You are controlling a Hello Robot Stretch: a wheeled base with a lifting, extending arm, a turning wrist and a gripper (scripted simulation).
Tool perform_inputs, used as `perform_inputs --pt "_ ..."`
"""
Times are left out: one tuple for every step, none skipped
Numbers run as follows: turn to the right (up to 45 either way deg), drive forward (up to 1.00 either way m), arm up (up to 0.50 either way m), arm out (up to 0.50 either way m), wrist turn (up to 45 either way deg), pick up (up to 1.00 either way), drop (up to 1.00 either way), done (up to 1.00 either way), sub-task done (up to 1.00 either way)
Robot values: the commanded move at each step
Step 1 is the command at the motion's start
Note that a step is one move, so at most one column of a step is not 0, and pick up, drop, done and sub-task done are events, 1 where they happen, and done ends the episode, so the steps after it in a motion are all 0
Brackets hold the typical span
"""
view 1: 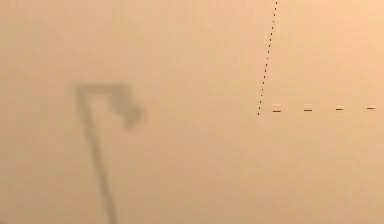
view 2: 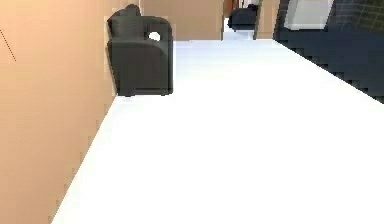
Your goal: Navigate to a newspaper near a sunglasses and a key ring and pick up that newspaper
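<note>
A plain tan wall (view 1: 190, 60) stands close ahead in the forward view, with thin dashed lines (view 1: 268, 60) marked on it toward the right. In the arm side view a dark grey armchair (view 2: 140, 55) stands against the tan wall (view 2: 45, 100) at the upper left. A small white round thing (view 2: 154, 36) lies on the armchair's top edge; I cannot tell what it is.
White floor (view 2: 230, 130) stretches wide across the arm side view, from the armchair to the right. A dark wall (view 2: 335, 40) runs along the upper right. At the far end, a doorway (view 2: 243, 15) opens with dark furniture beyond it.
</note>
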Motion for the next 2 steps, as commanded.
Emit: perform_inputs --pt "-45.0 0.0 0.0 0.0 0.0 0.0 0.0 0.0 0.0" --pt "-21.0 0.0 0.0 0.0 0.0 0.0 0.0 0.0 0.0"
